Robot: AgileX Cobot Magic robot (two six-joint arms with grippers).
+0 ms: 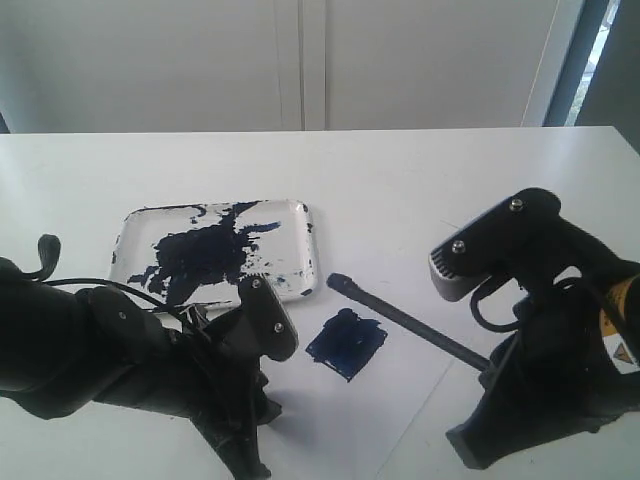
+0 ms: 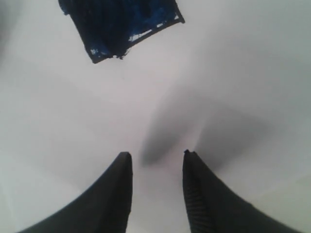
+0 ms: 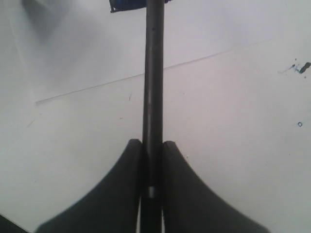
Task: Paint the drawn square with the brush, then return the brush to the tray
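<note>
Jutting out from between the right jaws — the brush (image 3: 153, 87), clamped.

My left arm (image 1: 110, 350) lies low beside the drawn square (image 1: 346, 343), wrist tipped downward. The left gripper (image 2: 156, 155) points at the surface near that square, its jaws apart with nothing between them. My right arm (image 1: 560, 330) sits on the square's other side, wrist angled down, and the right gripper (image 3: 152, 143) has both fingers clamped against the shaft of the brush (image 3: 153, 73).
</note>
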